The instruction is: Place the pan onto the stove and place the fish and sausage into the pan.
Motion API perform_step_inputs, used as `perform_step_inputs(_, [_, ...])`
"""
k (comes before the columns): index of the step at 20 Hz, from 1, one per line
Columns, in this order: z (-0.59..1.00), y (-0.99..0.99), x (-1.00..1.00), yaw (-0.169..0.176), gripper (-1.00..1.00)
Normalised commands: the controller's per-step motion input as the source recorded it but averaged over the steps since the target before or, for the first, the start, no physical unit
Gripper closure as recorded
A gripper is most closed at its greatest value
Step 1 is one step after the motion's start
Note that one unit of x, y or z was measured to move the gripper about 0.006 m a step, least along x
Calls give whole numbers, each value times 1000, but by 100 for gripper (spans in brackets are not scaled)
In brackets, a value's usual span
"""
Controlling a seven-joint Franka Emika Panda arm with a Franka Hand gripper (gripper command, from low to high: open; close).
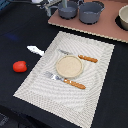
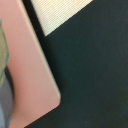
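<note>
1. Your claw does not show clearly in either view; only a blurred grey arm part point(image 1: 50, 7) sits at the far edge of the exterior view, so you cannot tell whether the claw is spread or pressed together.
2. Your wrist view shows a rounded corner of the stove point(image 2: 30, 75), a corner of the placemat point(image 2: 60, 12) and the dark counter point(image 2: 90, 75) between them.
3. Just beside that arm part, the pan point(image 1: 68, 10) sits on the stove point(image 1: 107, 27) at the far side.
4. Right of the pan, close beside it on the stove, stands the larger grey pot point(image 1: 91, 12); a pale round vessel point(image 1: 123, 17) shows at the right edge.
5. The striped placemat point(image 1: 35, 82) lies nearer, carrying a tan plate point(image 1: 68, 65) between a wooden-handled knife point(image 1: 82, 57) and a fork point(image 1: 67, 81).
6. The fish point(image 1: 35, 50) lies on the counter point(image 1: 15, 30) at the placemat's left edge.
7. The sausage point(image 1: 19, 66) rests on the counter left of the placemat, nearer than the fish and well apart from the pan.
</note>
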Motion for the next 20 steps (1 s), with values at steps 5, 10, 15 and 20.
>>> perform_step_inputs(5, [0, -897, 5, 38, -100])
perform_step_inputs(10, [-45, -799, 0, 56, -100])
perform_step_inputs(15, [-349, -376, -134, 55, -100])
perform_step_inputs(20, [-498, -238, -81, 86, -100])
